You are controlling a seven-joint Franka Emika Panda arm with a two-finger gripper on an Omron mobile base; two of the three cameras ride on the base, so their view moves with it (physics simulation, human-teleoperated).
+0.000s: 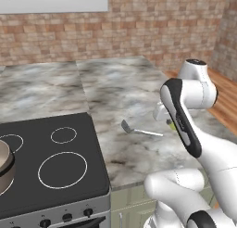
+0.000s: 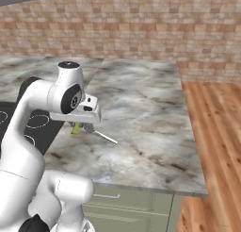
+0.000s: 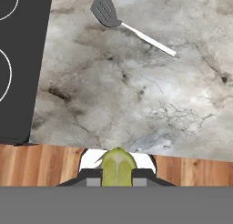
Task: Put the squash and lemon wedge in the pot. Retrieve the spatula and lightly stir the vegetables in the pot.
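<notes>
My gripper (image 3: 117,176) is shut on a yellow-green lemon wedge (image 3: 117,166), which sits between the two dark fingers (image 3: 93,176) above the counter's front edge. From the right base view, the wedge (image 2: 75,129) hangs under the hand (image 2: 81,117), high above the marble. The spatula (image 3: 123,23) lies flat on the counter with its grey head toward the stove; it also appears in the base views (image 1: 136,129) (image 2: 98,131), close to the hand. The tan-brown pot (image 1: 4,162) stands on the cooktop at the far left, mostly cut off by the frame, with its inside hidden.
A black cooktop (image 1: 55,176) with white burner rings takes up the left. The marble counter (image 1: 115,88) stretches back to a brick wall (image 1: 152,23). Wooden floor (image 2: 216,146) lies to the right of the counter's end. My own forearm (image 1: 183,118) blocks part of the left base view.
</notes>
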